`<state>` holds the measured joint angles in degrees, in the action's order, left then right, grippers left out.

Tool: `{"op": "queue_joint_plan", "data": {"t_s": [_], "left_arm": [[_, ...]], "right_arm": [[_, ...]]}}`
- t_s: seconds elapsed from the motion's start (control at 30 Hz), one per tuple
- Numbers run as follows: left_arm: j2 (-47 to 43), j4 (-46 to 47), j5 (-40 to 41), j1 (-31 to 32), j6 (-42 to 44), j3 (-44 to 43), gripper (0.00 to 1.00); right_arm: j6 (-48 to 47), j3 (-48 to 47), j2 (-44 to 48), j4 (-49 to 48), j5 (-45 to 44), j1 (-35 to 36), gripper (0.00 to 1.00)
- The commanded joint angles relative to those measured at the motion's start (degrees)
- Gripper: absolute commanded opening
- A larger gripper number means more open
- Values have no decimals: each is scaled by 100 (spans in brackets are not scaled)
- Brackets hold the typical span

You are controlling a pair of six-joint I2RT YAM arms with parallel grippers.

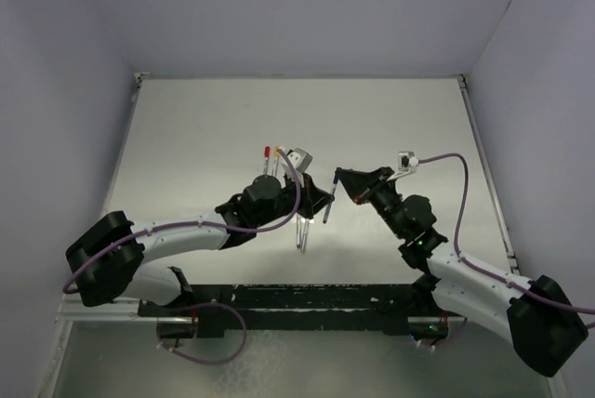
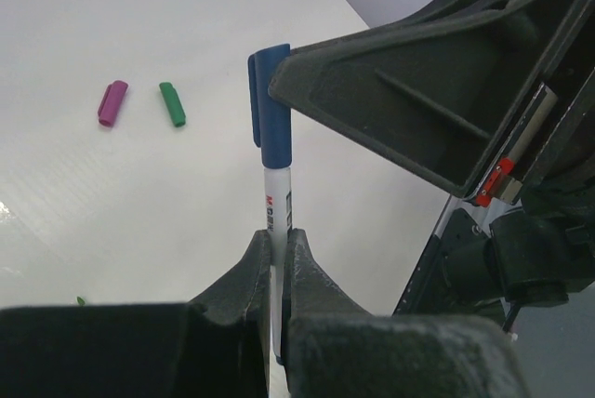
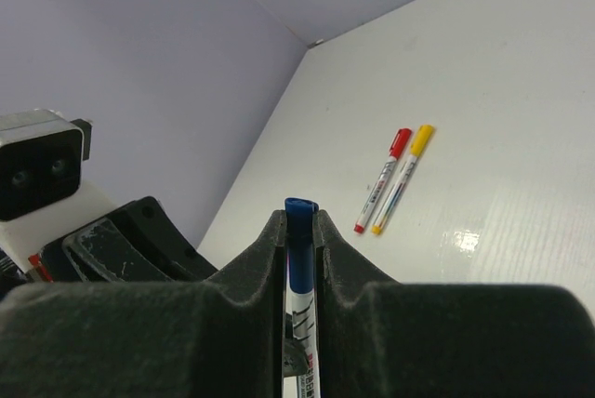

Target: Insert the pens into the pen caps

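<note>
White desk (image 2: 139, 212), glossy. Above it the blue pen (image 2: 277, 207) is held in the air. Its barrel is pinched by the left hand (image 2: 279, 236) and its blue cap (image 2: 271, 114) by the right hand (image 3: 299, 229). The opposed grips allow the cap to be pressed on axially, and seating is judged nearly complete. The purple cap (image 2: 112, 102) and green cap (image 2: 172, 104) lie side by side on the desk, apart from the hands, not yet fitted.

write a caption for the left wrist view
Left gripper pinches a pen, right gripper holds its blue cap; purple cap and green cap lie beyond.
</note>
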<state>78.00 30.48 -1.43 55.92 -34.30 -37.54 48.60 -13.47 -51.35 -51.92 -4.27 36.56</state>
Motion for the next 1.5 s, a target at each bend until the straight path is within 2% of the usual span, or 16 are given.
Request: {"op": "queue_joint_plan", "data": {"t_s": [0.0,0.1,0.23,0.4,0.87,1.03,1.17,1.27,1.33,1.47], "left_arm": [[-153,363,344,-30,248,-422,0],[-224,452,463,-127,182,-426,0],[-324,826,243,-461,-34,-331,0],[-432,644,314,-527,316,-585,0],[-533,1091,209,-921,358,-728,0],[-464,763,145,-944,387,-781,0],[-368,35,205,-943,407,-832,0],[-343,-334,338,-943,394,-755,0],[-300,-582,442,-943,406,-715,0],[-114,-1007,669,-972,485,-700,0]], "right_arm": [[13,46,75,351,298,97,0],[-38,47,58,583,357,155,0],[-231,-46,1,990,390,326,0],[-588,-297,-135,1741,81,673,0],[-601,-409,-856,2118,-443,1403,0],[-628,-577,-880,2191,-696,1416,0],[-735,-1087,-794,2615,-1011,1415,0],[-1086,-1426,-538,2674,-1512,1416,8],[-1310,-1624,-361,2697,-1891,1416,16],[-1748,-1843,61,2733,-2382,1415,47]]}}
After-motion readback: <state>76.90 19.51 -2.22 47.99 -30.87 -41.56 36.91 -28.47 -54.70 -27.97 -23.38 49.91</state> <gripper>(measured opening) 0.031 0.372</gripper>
